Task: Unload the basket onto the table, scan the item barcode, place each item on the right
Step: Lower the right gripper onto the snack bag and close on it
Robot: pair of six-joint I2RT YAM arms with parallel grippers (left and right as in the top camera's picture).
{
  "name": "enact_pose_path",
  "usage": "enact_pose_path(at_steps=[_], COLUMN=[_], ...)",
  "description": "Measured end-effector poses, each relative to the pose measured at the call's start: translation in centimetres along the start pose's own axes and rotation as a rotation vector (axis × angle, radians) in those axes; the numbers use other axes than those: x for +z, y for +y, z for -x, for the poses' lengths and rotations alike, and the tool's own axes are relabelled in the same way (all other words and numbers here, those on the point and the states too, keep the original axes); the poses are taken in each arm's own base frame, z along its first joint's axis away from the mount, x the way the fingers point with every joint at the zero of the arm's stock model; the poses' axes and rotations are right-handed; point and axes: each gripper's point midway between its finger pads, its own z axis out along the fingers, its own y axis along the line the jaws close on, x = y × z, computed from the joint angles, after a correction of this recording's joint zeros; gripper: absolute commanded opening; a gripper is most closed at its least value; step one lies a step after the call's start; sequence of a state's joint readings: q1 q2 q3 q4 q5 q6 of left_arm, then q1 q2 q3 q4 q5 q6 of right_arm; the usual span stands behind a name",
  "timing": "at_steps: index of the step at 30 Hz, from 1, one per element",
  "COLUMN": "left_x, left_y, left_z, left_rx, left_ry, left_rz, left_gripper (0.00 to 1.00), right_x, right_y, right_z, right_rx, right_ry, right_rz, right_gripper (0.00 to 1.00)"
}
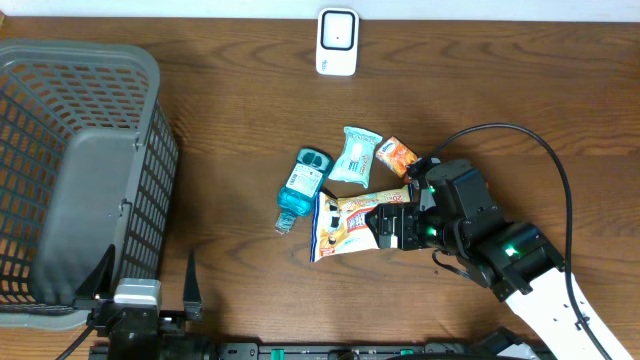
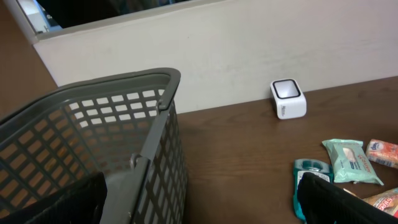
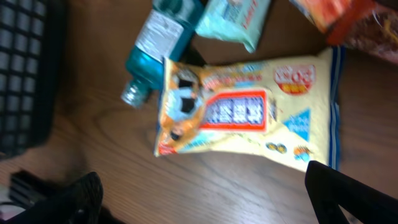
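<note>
Five items lie in a loose cluster on the wooden table [image 1: 240,90], all on the robot's side of the white scanner [image 1: 337,42], which stands at the far edge against the wall. Nearest the scanner is a mint-green wipes packet [image 1: 355,155], with a small orange packet [image 1: 398,156] just beside it, further to the scanner's right. A blue mouthwash bottle [image 1: 303,183] lies on its side slightly left of the scanner's line, its cap end pointing toward me.

Further from the scanner is the yellow snack bag [image 1: 345,222], lying flat with its printed face up; its upper edge touches or overlaps the bottle and the wipes. I see no barcode on that face.

My right gripper [image 1: 385,228] hangs over the bag's right end, well short of the scanner. In the right wrist view its fingers [image 3: 81,196] stand wide apart with nothing between them but the bag [image 3: 249,112] and bare table. They do not touch the bag.

My left gripper [image 1: 148,278] sits far to the scanner's left, at the near table edge, fingers spread and empty, beside the grey basket [image 1: 90,150]. From the left wrist camera the scanner [image 2: 288,98] shows beyond the basket's corner [image 2: 163,87].
</note>
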State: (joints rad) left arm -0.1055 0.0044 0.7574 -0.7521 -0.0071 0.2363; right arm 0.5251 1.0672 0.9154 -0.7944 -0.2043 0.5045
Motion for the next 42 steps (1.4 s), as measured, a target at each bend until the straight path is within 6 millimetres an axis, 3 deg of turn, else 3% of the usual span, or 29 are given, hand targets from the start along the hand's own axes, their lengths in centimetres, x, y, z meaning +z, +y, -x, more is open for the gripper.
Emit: enact_pose_path(at_steps=[3, 8, 12, 16, 19, 21, 28, 31, 36, 42], left_x=[0.0, 0.0, 0.0, 0.0, 0.0, 0.0, 0.0, 0.0, 0.0, 0.0], left_y=[0.0, 0.0, 0.0, 0.0, 0.0, 0.0, 0.0, 0.0, 0.0, 0.0], left_z=[0.0, 0.0, 0.0, 0.0, 0.0, 0.0, 0.0, 0.0, 0.0, 0.0], left_rx=[0.0, 0.0, 0.0, 0.0, 0.0, 0.0, 0.0, 0.0, 0.0, 0.0], left_ry=[0.0, 0.0, 0.0, 0.0, 0.0, 0.0, 0.0, 0.0, 0.0, 0.0], left_rz=[0.0, 0.0, 0.0, 0.0, 0.0, 0.0, 0.0, 0.0, 0.0, 0.0], left_gripper=[0.98, 0.98, 0.98, 0.98, 0.98, 0.98, 0.98, 0.98, 0.98, 0.98], right_x=[0.1, 0.3, 0.2, 0.2, 1.0, 2.2, 9.0, 10.9, 11.9, 12.1], right_y=[1.3, 3.8, 4.3, 5.1, 5.0, 4.5, 0.0, -1.7, -4.1, -4.0], right_z=[1.0, 0.2, 0.1, 1.2, 0.9, 0.3, -1.9, -3.0, -4.6, -4.0], right_rx=[-0.028, -0.342, -0.528, -0.681, -0.755, -0.789, -0.915, -0.988, -1.102, -1.135], right_ry=[-0.034, -0.023, -0.038, -0.101, -0.079, -0.034, 0.174, 0.251, 0.359, 0.326], right_rz=[0.057, 0.15, 0.173, 0.187, 0.174, 0.144, -0.168, -0.304, -0.494, -0.552], right_gripper=[0.99, 0.99, 0.99, 0.99, 0.99, 0.99, 0.99, 0.94, 0.96, 0.99])
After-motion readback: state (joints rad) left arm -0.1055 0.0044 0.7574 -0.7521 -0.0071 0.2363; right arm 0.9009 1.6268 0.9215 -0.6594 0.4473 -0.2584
